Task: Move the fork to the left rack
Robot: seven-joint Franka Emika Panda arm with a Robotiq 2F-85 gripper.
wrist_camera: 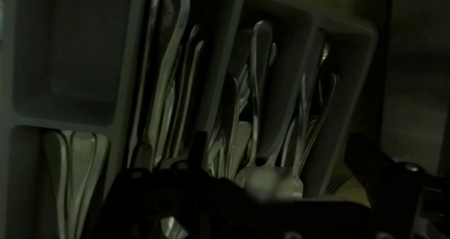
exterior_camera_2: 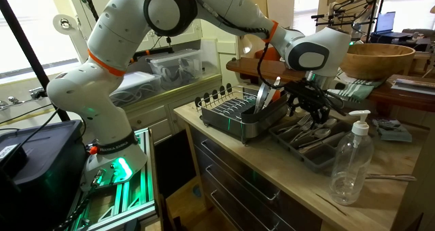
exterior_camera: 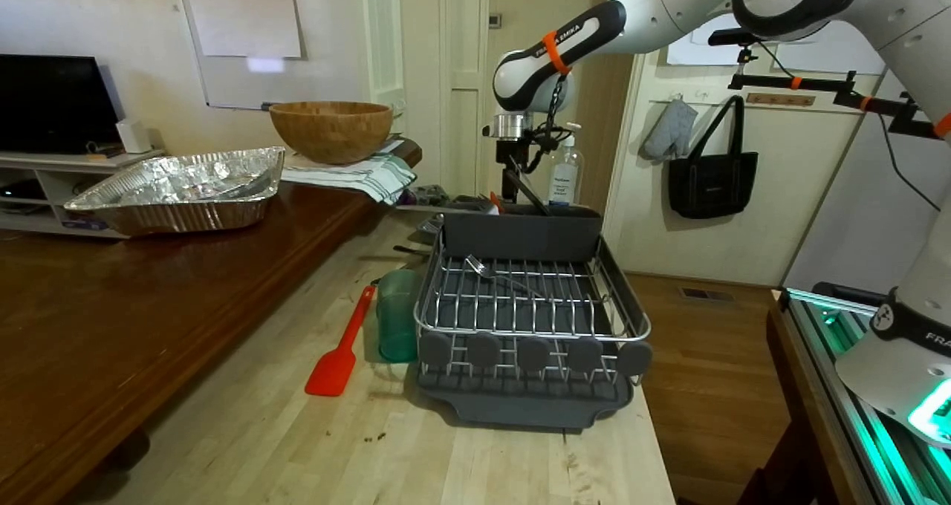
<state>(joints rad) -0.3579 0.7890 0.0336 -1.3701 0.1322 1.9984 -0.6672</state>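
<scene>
Hovering spread wide over a cutlery tray point(wrist_camera: 66, 125), the gripper point(exterior_camera_2: 307, 116) seems pre-grasp, probably needing next to reach down into the tray.

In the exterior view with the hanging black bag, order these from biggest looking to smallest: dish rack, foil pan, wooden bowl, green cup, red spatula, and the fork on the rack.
1. Dish rack
2. Foil pan
3. Wooden bowl
4. Green cup and red spatula: too close to rank
5. Fork
</scene>
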